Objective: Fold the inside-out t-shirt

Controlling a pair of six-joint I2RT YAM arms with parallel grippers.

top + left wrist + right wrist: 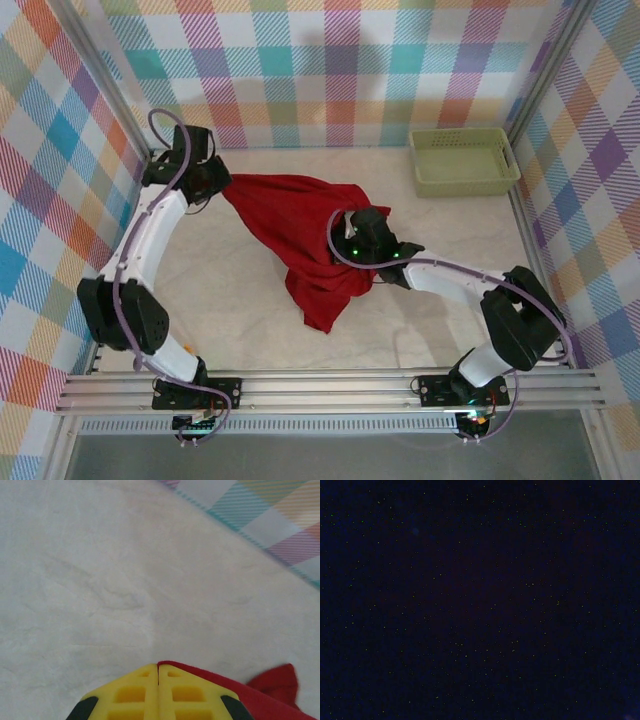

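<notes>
From above, the left fingers (218, 186) are pressed together on one corner of the dark red t-shirt (295, 225), which is pulled up to them. From that corner the cloth spreads away towards the right fingers (352, 226) and drapes over them. A long fold hangs down past them and ends in a point on the bench (220, 300), nearer the arm bases than either pair of fingers. The right fingers are closed and buried in the cloth, so we cannot tell whether any of it is caught between them. A pale green basket (463, 160) sits beyond the right fingers and off to their right, well apart from the shirt.

From the left wrist, the yellow left fingers (155, 677) are closed tip to tip with no gap. Red t-shirt (272, 687) comes out from under them on their right side, with a small bunched fold just past it. Ahead of the fingertips lies the bare white bench (125, 580), and a checked wall (280, 515) stands beyond it to the right.

The right wrist picture is dark, and we cannot tell fingers or cloth apart there.
</notes>
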